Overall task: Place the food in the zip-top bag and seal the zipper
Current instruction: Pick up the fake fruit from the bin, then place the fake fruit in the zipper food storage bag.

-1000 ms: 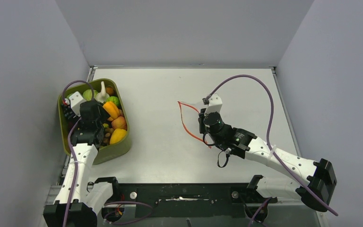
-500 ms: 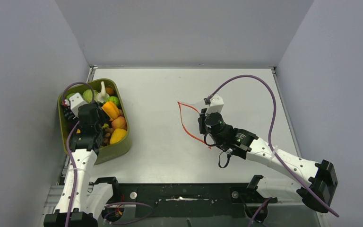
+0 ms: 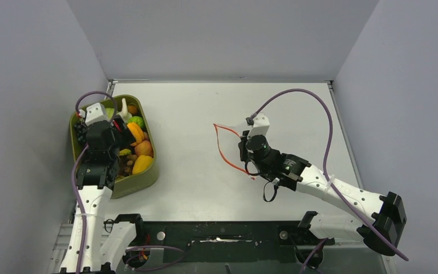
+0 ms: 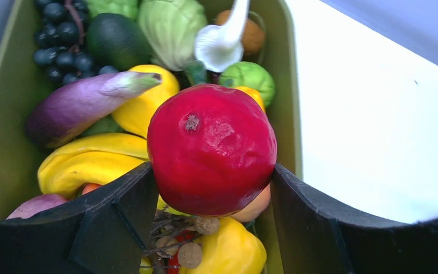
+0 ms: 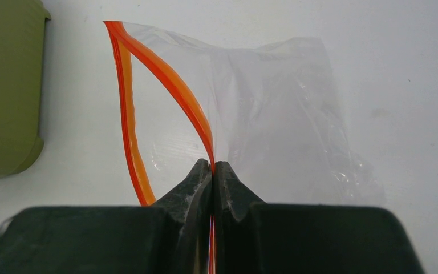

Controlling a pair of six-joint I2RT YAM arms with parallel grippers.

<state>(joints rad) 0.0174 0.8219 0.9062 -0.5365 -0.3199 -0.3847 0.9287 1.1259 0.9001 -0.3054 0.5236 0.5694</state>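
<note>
My left gripper (image 4: 212, 191) is shut on a glossy red round fruit (image 4: 211, 147) and holds it just above the other food in the olive-green tray (image 3: 148, 178). In the top view the left gripper (image 3: 116, 130) is over the tray's middle. The tray holds a purple eggplant (image 4: 82, 104), yellow pieces (image 4: 88, 160), black grapes (image 4: 60, 45), a white mushroom (image 4: 219, 43) and green pieces. My right gripper (image 5: 212, 166) is shut on the upper red-orange zipper (image 5: 174, 85) strip of the clear zip-top bag (image 5: 274, 108), holding its mouth open towards the tray. The bag (image 3: 234, 140) lies at table centre.
The tray (image 5: 5, 85) stands at the table's left edge near the left wall. Purple cables loop over both arms. Grey walls close in the table on three sides. The black base rail runs along the near edge.
My left gripper has risen and drawn back from the tray's food with the red fruit between its fingers. The right gripper and the bag have stayed in place.
</note>
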